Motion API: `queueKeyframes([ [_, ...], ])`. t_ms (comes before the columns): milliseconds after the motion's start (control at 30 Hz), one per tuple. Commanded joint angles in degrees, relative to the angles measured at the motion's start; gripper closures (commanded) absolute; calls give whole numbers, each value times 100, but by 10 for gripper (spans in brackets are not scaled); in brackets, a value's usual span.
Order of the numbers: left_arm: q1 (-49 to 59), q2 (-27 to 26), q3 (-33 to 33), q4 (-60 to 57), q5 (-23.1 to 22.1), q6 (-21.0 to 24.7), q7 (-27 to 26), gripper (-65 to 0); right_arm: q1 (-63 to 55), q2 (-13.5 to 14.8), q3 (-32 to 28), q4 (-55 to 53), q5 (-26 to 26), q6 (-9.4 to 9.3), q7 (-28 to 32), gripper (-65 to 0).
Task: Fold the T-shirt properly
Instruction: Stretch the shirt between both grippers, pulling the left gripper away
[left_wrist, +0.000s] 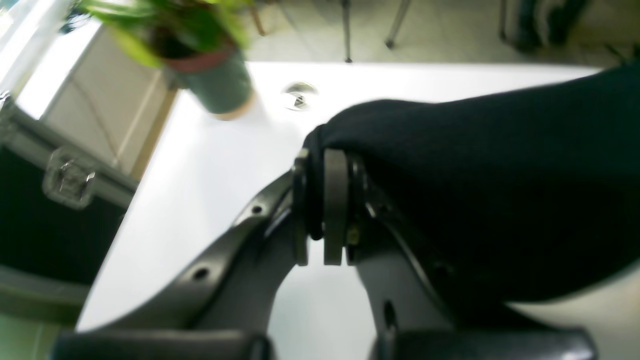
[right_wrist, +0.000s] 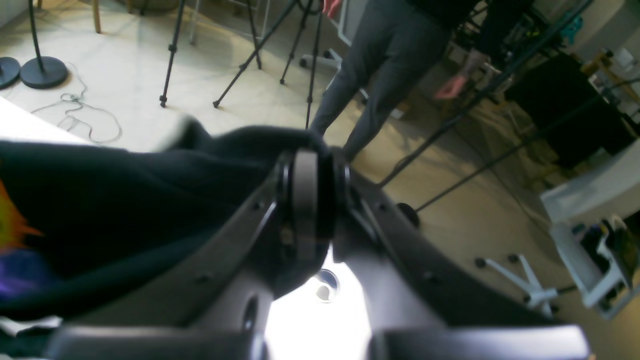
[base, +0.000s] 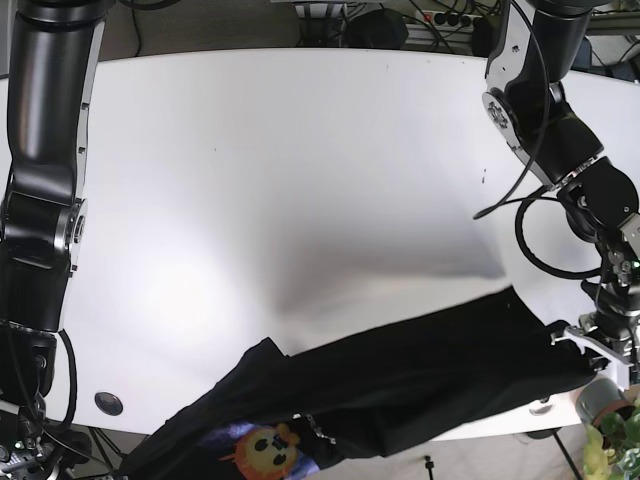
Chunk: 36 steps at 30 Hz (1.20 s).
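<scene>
The black T-shirt (base: 400, 380) hangs stretched over the table's near edge, its lion print (base: 262, 448) at the lower left. My left gripper (base: 585, 345) is shut on the shirt's right end; in the left wrist view its pads (left_wrist: 335, 200) pinch a bunched fold of the shirt (left_wrist: 475, 190) above the white table (left_wrist: 200, 190). My right gripper (right_wrist: 307, 165) is shut on a fold of the shirt (right_wrist: 125, 200), held up over the floor beyond the table edge. In the base view that gripper is hidden at the bottom left corner.
A potted plant (left_wrist: 220, 85) stands by the table's corner, also in the base view (base: 610, 420). Cable grommets sit in the table (base: 108, 403) (base: 541, 407). A black case (left_wrist: 45, 215) stands beside the table. A person (right_wrist: 380, 65) and tripods (right_wrist: 250, 55) stand on the floor.
</scene>
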Motion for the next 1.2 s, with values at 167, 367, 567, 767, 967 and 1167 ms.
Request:
queueKeyframes([
  [167, -373, -352, -33, -161, -38, 30, -137, 0, 318, 229, 250, 108, 37, -39, -82, -21],
  [367, -242, -325, -42, -276, -47, 3, -137, 0, -60, 229, 558, 354, 37, -31, -109, -21],
  [567, -66, -149, -51, -302, -47, -128, -137, 0, -676, 229, 611, 759, 37, -31, -109, -21],
  [767, 233, -149, -69, -302, -47, -128, -146, 0, -1405, 150, 927, 1418, 46, -39, -311, -21],
  [967, 567, -132, -262, -293, -47, -146, -146, 0, -2073, -17, 1420, 1831, 37, -31, -566, -21],
  [1167, 989, -141, -499, -276, -47, -691, -146, 0, -2988, -70, 1719, 2570, 46, -31, -706, -21],
])
